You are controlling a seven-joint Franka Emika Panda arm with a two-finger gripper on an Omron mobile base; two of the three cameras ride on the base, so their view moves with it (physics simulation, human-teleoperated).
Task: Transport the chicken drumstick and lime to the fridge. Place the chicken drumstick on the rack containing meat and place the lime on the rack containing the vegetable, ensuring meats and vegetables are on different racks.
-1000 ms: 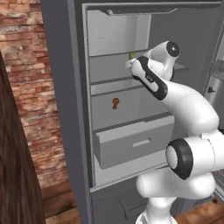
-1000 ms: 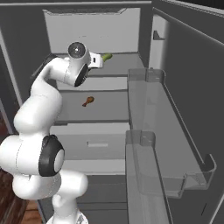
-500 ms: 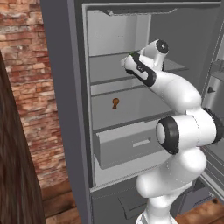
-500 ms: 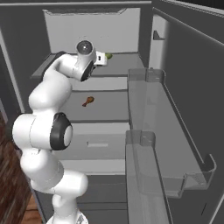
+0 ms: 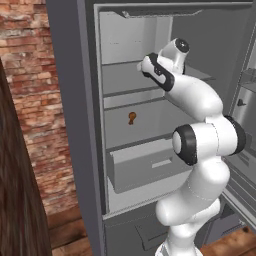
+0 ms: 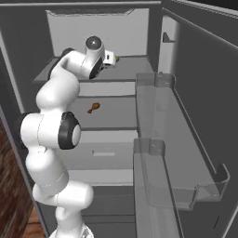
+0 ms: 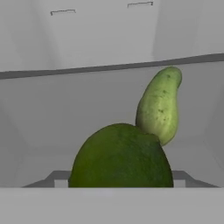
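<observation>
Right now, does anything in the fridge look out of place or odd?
Nothing stands out. The lime sits close before the hand camera on the upper shelf, beside a pale green vegetable. A small meat bit lies alone on the shelf below.

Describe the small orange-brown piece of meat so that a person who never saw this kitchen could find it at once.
Look into the open fridge, at the lower of its two flat shelves, just above the white drawer. The meat lies alone near the middle of that shelf. It is orange-brown; the things one shelf higher are green.
</observation>
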